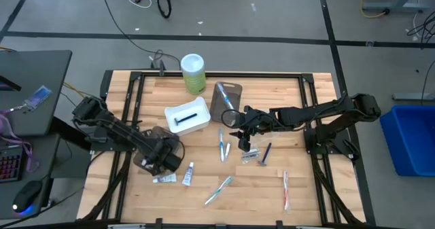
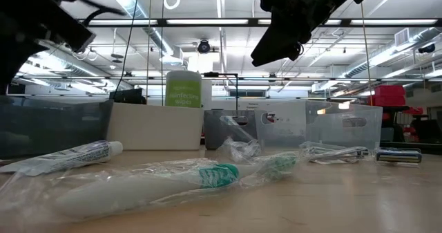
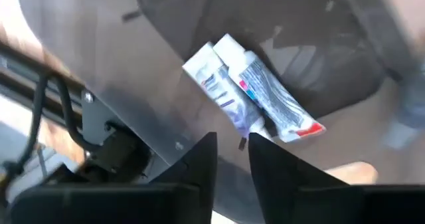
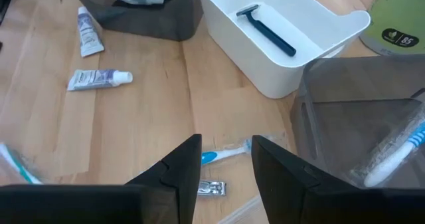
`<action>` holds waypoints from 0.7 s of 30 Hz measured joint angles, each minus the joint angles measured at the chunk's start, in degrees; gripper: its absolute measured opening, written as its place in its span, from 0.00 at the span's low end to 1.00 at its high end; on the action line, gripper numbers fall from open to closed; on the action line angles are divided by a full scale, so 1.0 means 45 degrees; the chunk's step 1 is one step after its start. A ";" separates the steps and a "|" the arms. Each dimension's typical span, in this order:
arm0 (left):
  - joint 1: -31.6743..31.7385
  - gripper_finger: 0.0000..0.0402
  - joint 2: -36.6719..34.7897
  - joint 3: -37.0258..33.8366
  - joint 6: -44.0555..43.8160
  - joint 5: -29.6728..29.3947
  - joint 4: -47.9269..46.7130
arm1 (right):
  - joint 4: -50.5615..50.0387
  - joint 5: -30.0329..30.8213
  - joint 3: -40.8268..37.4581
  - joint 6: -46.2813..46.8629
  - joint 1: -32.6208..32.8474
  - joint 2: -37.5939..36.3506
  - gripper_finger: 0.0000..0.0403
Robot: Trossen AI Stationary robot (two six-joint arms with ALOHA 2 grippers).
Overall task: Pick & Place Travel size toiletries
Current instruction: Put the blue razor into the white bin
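Note:
My left gripper (image 3: 232, 144) hangs open, pointing steeply down into the dark tray (image 1: 144, 162) at the table's left. Two white mini tubes (image 3: 255, 94) lie side by side on the tray's floor, just beyond the fingertips. Whether a finger touches the nearer tube end, I cannot tell. My right gripper (image 4: 226, 144) stands open above the table's middle (image 1: 238, 127), over a wrapped toothbrush (image 4: 222, 155) lying flat on the wood. More toiletries lie loose on the table: two tubes (image 4: 99, 79), toothbrushes (image 1: 219, 189), a razor (image 1: 266, 153).
A white tray (image 1: 197, 124) holds a dark razor (image 4: 267, 28). A clear tray (image 1: 234, 88) to the right of it holds a toothbrush (image 4: 397, 154). A tall green canister (image 1: 193, 73) stands at the far edge. A small silvery item (image 4: 211, 187) lies below my right gripper.

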 joint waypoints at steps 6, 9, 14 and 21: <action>0.0863 0.29 0.0000 0.2342 0.1351 -0.0834 -0.0309 | 0.0317 0.0003 0.0000 0.0000 0.0000 0.0000 0.35; 0.1011 0.29 0.0000 0.4078 0.2245 -0.1924 -0.0269 | 0.0533 0.0003 0.0000 0.0000 0.0000 0.0000 0.35; 0.1041 0.29 0.0000 0.6264 0.2755 -0.4182 0.0382 | 0.0547 0.0003 0.0000 0.0000 0.0000 0.0000 0.34; 0.1041 0.29 0.0090 0.6696 0.4474 -0.4491 0.2332 | 0.0479 0.0003 0.0000 -0.0116 0.0000 0.0000 0.34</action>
